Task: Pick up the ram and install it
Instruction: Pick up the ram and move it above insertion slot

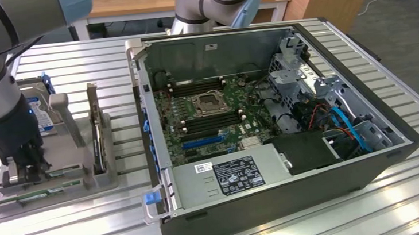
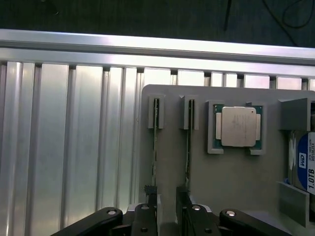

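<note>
Where the grey plastic parts tray (image 1: pixel 77 185) sits on the slatted aluminium worktop (image 1: pixel 403 208) at the exterior view's left, the arm's black two-finger gripper (image 1: pixel 28 169) is down low over it, close to the tray's front edge, nearest the exterior camera. Jaws are apart with a narrow gap, and bare tray floor shows between them in the wrist view, so nothing is clamped.

Two thin green circuit-board sticks stand on edge in parallel slots by that front edge. The outer ram stick (image 2: pixel 156 142) is closest to the edge and the inner ram stick (image 2: pixel 187 147) is just beside it. Each of the fingertips (image 2: pixel 152 211) overlaps one stick's end; cannot tell if they touch.

The square silver CPU chip (image 2: pixel 238 127) lies flat in its own recess beside the inner stick, on the side away from the edge. The silver hard drive with blue label (image 2: pixel 305 167) is past the chip, standing upright in the exterior view.

The open black computer case (image 1: pixel 294 190) lies on its side just beside the tray, with the green motherboard (image 1: pixel 217 116) and its CPU socket (image 1: pixel 208 101) exposed.
</note>
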Available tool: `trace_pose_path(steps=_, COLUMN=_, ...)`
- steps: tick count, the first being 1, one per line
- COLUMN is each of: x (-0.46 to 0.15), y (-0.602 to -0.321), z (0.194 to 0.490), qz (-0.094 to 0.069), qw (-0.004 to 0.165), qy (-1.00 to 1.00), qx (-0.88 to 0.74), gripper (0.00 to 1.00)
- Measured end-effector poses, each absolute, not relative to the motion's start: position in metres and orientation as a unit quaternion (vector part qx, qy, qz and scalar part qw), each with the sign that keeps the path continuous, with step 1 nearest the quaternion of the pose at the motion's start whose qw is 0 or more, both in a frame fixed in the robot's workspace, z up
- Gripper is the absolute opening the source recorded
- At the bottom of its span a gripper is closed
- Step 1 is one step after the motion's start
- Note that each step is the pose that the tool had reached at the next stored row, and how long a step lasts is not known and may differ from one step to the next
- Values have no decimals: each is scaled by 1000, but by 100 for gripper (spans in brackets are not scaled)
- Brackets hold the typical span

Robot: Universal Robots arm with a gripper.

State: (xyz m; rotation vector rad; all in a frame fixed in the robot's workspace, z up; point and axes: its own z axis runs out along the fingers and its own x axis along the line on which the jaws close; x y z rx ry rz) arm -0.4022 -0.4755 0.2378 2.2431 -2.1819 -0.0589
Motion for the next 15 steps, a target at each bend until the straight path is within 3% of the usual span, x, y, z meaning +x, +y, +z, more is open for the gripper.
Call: trace_pose_path(steps=15, x=-402, y=-481, z=222, qz=-19, qw=6, qy=-697, qx=717, gripper=30)
